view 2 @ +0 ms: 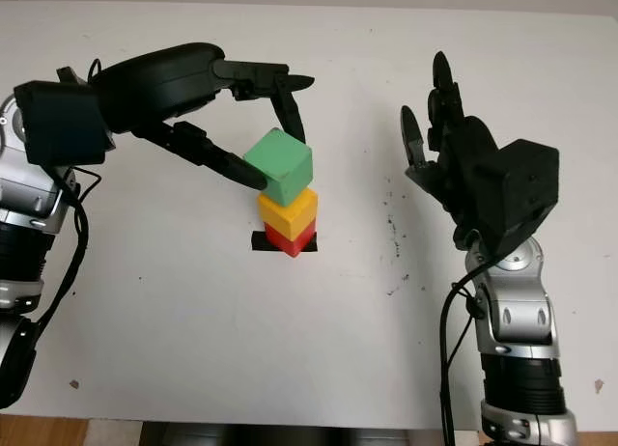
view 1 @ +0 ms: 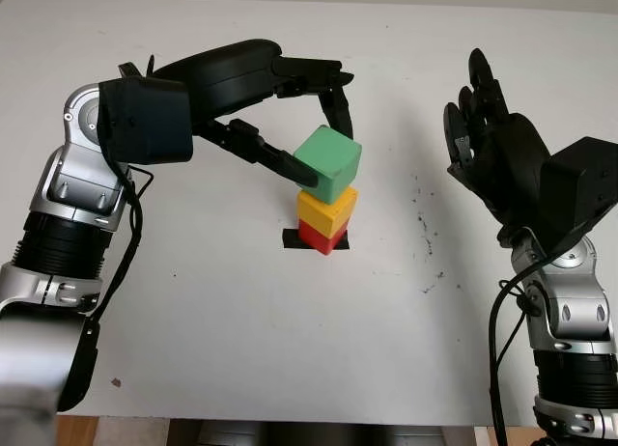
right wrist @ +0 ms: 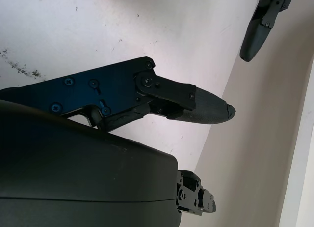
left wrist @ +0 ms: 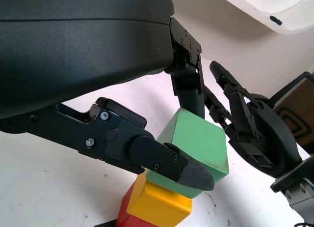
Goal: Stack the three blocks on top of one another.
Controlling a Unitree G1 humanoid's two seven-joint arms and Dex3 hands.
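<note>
Your left hand (view 1: pixel 314 127) pinches the green block (view 1: pixel 328 163) at frame centre, tilted atop the yellow block (view 1: pixel 326 211), which sits on the red block (view 1: pixel 323 237). Your right hand (view 1: pixel 483 127) is open, raised at centre right, well apart from the stack. Bare white table (view 1: pixel 290 349) surrounds it. Your left wrist view shows a fingertip (left wrist: pixel 189 174) pressed on the green face.

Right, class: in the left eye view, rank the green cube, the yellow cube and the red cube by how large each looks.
1. Green cube, gripped by the left hand, looks largest; it is tilted and mostly exposed.
2. Yellow cube, partly covered from above.
3. Red cube, smallest showing, mostly hidden beneath.
The overlap makes their true sizes unsure.
</note>
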